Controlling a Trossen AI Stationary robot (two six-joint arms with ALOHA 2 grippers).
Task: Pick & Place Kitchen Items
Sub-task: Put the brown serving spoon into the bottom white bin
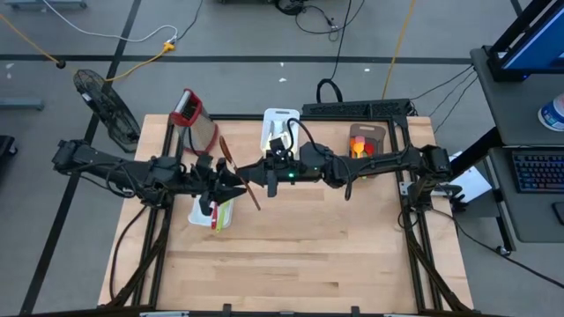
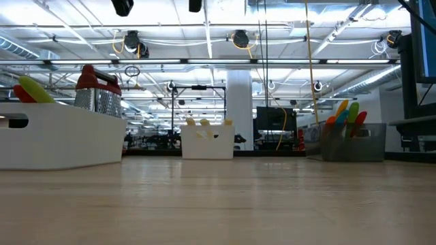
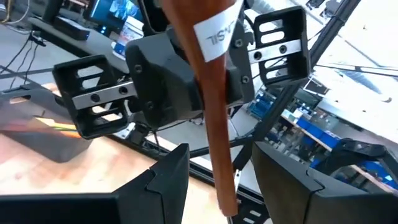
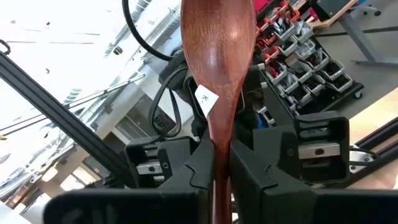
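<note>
A steel grater with a red top [image 1: 193, 121] is lying near the far left corner of the wooden tabletop [image 1: 352, 255], a white tray [image 1: 278, 128] is sitting at the far edge in the middle, and a brown tray [image 1: 367, 139] holding red, orange and yellow utensils [image 1: 357, 147] is sitting further right. Another white tray [image 1: 211, 214] with pale green and yellow pieces is lying under the left arm's wrist, partly covered by it. Both arms are reaching in level from the sides and meeting above the middle of the tabletop, facing each other, well off the surface. The right gripper [image 4: 222, 163] is pointing toward the left arm, its fingers [image 4: 200, 168] pressing narrowly on the handle of a wooden spoon [image 1: 240, 173]. The left gripper [image 3: 217, 177] is pointing toward the right arm, its fingers [image 3: 165, 180] standing wide on either side of the spoon's handle end; whether they are touching it cannot be told. The spoon is a dark reddish-brown, with a smooth oval bowl and a slim handle bearing a small white tag [image 4: 206, 98]. Seen from above, it is hanging in the air between the two grippers, slanting across the gap, bowl end toward the far edge
</note>
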